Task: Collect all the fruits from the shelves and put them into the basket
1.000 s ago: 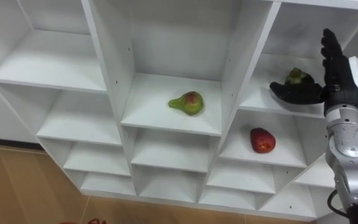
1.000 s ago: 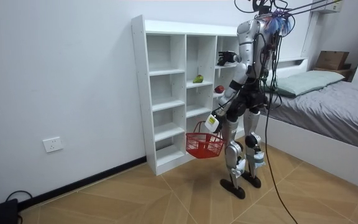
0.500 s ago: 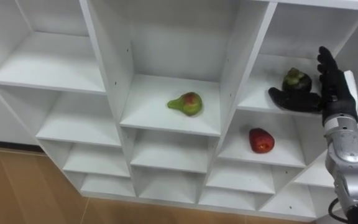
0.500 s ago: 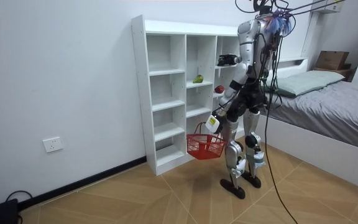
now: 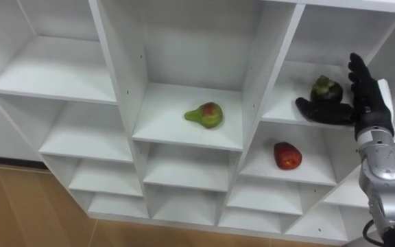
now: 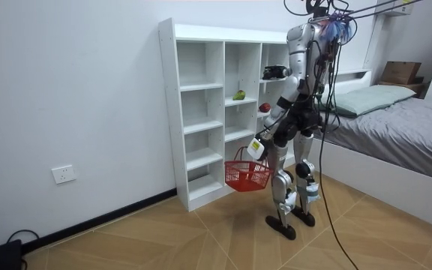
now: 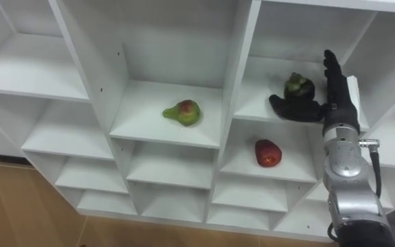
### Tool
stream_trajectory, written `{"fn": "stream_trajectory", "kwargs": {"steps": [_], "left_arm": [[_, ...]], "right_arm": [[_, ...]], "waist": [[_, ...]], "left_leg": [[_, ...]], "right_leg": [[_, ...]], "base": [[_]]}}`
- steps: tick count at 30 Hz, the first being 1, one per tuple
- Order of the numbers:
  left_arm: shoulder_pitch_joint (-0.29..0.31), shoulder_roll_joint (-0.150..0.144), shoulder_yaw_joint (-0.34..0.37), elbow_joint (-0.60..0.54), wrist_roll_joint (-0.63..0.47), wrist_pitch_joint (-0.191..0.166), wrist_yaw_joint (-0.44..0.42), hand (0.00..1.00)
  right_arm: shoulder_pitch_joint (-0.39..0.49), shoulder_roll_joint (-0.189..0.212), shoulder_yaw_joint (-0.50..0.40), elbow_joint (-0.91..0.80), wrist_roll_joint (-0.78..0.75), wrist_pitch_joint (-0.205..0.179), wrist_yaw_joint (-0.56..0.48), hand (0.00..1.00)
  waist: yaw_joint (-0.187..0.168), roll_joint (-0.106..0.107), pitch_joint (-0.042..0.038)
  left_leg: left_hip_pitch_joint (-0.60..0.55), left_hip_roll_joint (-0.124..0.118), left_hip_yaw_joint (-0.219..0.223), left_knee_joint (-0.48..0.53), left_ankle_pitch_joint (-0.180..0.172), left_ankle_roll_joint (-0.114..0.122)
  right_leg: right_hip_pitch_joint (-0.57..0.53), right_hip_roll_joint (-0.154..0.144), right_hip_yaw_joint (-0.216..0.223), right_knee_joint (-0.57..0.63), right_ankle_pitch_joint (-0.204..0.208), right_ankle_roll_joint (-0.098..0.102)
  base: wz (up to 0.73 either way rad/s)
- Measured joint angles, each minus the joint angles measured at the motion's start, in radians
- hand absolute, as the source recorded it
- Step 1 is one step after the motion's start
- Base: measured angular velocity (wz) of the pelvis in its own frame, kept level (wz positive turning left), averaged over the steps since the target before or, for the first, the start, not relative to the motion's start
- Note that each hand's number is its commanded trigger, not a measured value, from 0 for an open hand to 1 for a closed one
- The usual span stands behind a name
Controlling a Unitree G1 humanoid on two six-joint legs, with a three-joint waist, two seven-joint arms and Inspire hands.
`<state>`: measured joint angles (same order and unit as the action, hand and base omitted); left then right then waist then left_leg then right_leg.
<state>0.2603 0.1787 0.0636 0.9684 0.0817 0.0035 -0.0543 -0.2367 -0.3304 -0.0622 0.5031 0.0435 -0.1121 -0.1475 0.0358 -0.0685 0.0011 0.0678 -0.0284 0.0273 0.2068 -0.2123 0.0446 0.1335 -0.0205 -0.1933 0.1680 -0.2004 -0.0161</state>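
Note:
A dark fruit with a green top sits on the upper right shelf of the white closet. My right hand is open just to its right, fingers straight up and thumb stretched along the shelf edge below the fruit. A green-red pear lies on the middle shelf. A red fruit rests one shelf below the dark fruit. In the room view I stand facing the closet, and my left hand hangs low with the red basket hanging from it.
The closet's other compartments hold nothing. In the room view a bed stands behind me at the room view's right, and wooden floor stretches to the room view's left.
My right hand has shifted slightly down and to the left, so the dark fruit now shows fully beside it instead of behind the palm. The fruits have not moved.

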Motion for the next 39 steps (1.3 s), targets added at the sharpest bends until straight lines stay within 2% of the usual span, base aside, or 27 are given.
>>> {"fn": "stream_trajectory", "kwargs": {"steps": [1,2,14,17,23,27,35,39], "left_arm": [[0.002,0.0,0.0,-0.003,0.0,0.0,0.004,1.0],[0.003,0.0,0.0,-0.004,0.0,0.0,0.004,1.0],[0.005,0.008,-0.011,-0.004,0.0,-0.001,0.008,1.0],[0.004,0.01,-0.011,-0.004,0.0,-0.001,0.009,1.0],[-0.002,0.01,-0.016,-0.007,-0.001,-0.001,0.023,1.0],[-0.013,0.011,-0.031,-0.007,-0.001,-0.001,0.029,1.0],[-0.029,0.011,-0.033,-0.007,-0.008,-0.001,0.028,1.0],[-0.03,0.008,-0.033,-0.005,-0.01,-0.001,0.017,1.0]], "right_arm": [[0.0,0.0,0.0,0.002,-0.002,0.0,0.001,0.98],[0.0,0.0,0.0,0.002,-0.005,0.0,0.0,1.0],[0.0,-0.056,0.0,0.009,-0.018,-0.007,-0.012,1.0],[-0.004,-0.057,-0.001,0.028,-0.02,-0.021,-0.014,1.0],[-0.017,-0.057,0.0,0.039,-0.02,-0.021,-0.01,1.0],[-0.017,-0.057,0.0,0.035,-0.019,-0.022,-0.005,1.0],[-0.018,-0.056,0.003,0.031,-0.012,-0.019,-0.014,1.0],[-0.019,-0.056,0.002,0.031,0.0,-0.018,-0.013,1.0]], "waist": [[0.0,0.0,0.0003],[0.0,0.001,0.0005],[0.001,0.001,0.0028],[0.0,-0.002,0.0036],[0.0,-0.01,0.0064],[-0.003,-0.012,0.0049],[0.0,-0.004,-0.0004],[0.002,0.002,0.0023]], "left_leg": [[0.002,0.0,0.0,0.0,0.0,0.0],[0.004,0.0,0.0,0.0,0.0,0.0],[0.012,0.001,-0.001,-0.003,0.001,-0.002],[0.011,0.001,-0.002,-0.004,0.001,-0.002],[0.004,0.0,-0.004,-0.005,0.001,-0.002],[-0.002,0.0,-0.001,-0.003,0.001,-0.002],[-0.001,0.0,0.003,-0.002,0.001,-0.001],[0.009,0.001,0.013,-0.004,0.001,-0.002]], "right_leg": [[0.002,0.0,0.0,0.0,0.0,0.0],[0.004,0.0,0.0,-0.001,0.0,0.0],[0.01,0.002,0.002,0.0,0.0,0.0],[0.009,0.002,0.002,0.0,0.0,0.0],[0.004,0.003,0.001,0.0,0.0,0.0],[-0.004,0.002,0.003,0.001,0.0,0.0],[-0.005,0.001,0.005,0.001,0.0,0.0],[0.003,0.002,0.012,0.001,0.0,0.0]], "base": [[0.0],[0.0],[0.0],[0.0],[0.0],[0.0],[0.0],[-0.03]]}}
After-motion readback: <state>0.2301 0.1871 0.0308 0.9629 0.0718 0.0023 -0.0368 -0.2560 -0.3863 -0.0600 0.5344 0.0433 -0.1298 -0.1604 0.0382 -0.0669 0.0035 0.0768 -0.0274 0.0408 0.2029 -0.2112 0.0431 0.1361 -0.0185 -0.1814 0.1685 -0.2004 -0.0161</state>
